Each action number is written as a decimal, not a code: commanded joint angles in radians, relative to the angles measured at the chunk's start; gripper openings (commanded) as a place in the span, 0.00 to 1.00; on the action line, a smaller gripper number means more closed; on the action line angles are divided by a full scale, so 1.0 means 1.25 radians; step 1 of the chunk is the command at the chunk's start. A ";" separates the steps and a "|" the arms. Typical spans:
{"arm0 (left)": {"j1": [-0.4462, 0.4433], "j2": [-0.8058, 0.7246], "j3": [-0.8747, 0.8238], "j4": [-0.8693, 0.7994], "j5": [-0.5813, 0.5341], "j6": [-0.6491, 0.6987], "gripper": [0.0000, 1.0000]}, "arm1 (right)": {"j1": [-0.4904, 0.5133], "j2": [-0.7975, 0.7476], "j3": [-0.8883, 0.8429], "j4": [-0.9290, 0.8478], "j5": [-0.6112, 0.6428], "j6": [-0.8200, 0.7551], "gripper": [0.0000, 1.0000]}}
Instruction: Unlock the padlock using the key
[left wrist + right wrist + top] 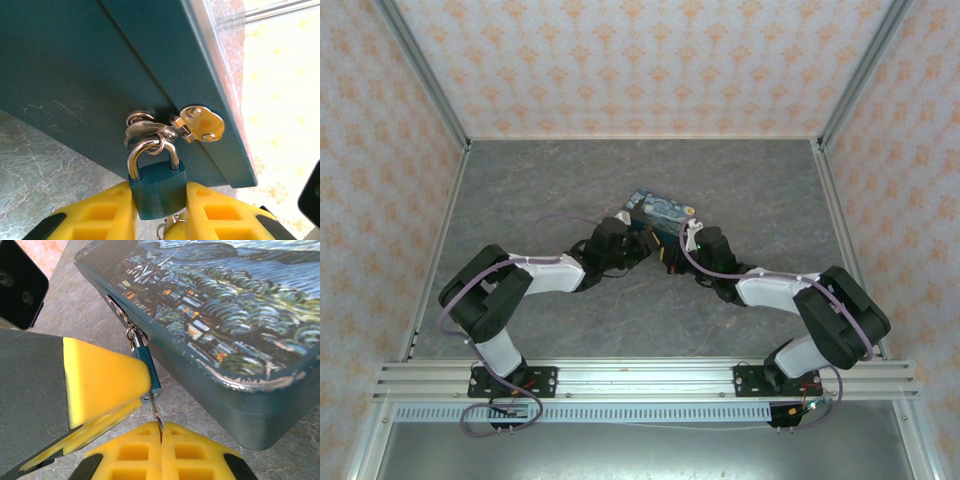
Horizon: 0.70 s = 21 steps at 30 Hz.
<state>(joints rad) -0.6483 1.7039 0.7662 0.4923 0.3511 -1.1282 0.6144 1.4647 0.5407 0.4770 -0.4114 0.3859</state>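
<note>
Grey table (520, 190) | padlock (157, 192) is being held at tin box (225, 315) hasp, shackle toward box, long axis pointing away | body is being clamped by left gripper (159, 200) | key (156, 412) is being pinched by right gripper (161, 432)

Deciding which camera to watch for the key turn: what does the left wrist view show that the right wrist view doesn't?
Left wrist: the padlock face-on, its shackle through the hasp ring on the tin box, a brass latch plate, and the left gripper clamping its body. Right wrist: the box's painted lid and the right gripper shut on a thin metal strip, apparently the key, under the padlock. Both: the padlock hanging from the box's side, yellow fingers against it.
</note>
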 commanded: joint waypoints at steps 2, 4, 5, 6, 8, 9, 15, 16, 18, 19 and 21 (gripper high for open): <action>-0.024 0.024 0.018 -0.018 0.033 0.012 0.26 | 0.000 0.001 0.048 0.116 -0.049 0.015 0.00; -0.025 0.024 0.015 -0.017 0.032 0.010 0.26 | -0.002 0.004 0.048 0.125 -0.055 0.017 0.00; -0.025 0.025 0.017 -0.017 0.032 0.010 0.26 | -0.003 0.004 0.050 0.125 -0.057 0.019 0.00; -0.025 0.026 0.018 -0.017 0.032 0.010 0.26 | -0.003 0.006 0.050 0.130 -0.061 0.018 0.00; -0.025 0.026 0.017 -0.017 0.034 0.010 0.26 | -0.004 0.006 0.048 0.134 -0.066 0.018 0.00; -0.025 0.027 0.018 -0.019 0.032 0.010 0.26 | -0.005 0.006 0.046 0.138 -0.069 0.017 0.00; -0.025 0.023 0.015 -0.016 0.032 0.008 0.26 | -0.020 -0.015 0.028 0.139 -0.087 -0.005 0.00; -0.025 0.022 0.015 -0.016 0.034 0.006 0.26 | -0.024 -0.015 0.025 0.139 -0.091 -0.006 0.00; -0.025 0.023 0.017 -0.011 0.039 0.003 0.26 | -0.037 -0.010 0.017 0.147 -0.110 -0.004 0.00; -0.025 0.024 0.020 -0.012 0.043 0.003 0.26 | -0.042 -0.007 0.015 0.151 -0.117 -0.004 0.00; -0.026 0.025 0.023 -0.014 0.046 0.003 0.26 | -0.044 0.001 0.017 0.151 -0.134 -0.007 0.00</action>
<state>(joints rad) -0.6483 1.7111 0.7738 0.4934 0.3546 -1.1290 0.5617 1.4769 0.5407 0.4976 -0.5030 0.3958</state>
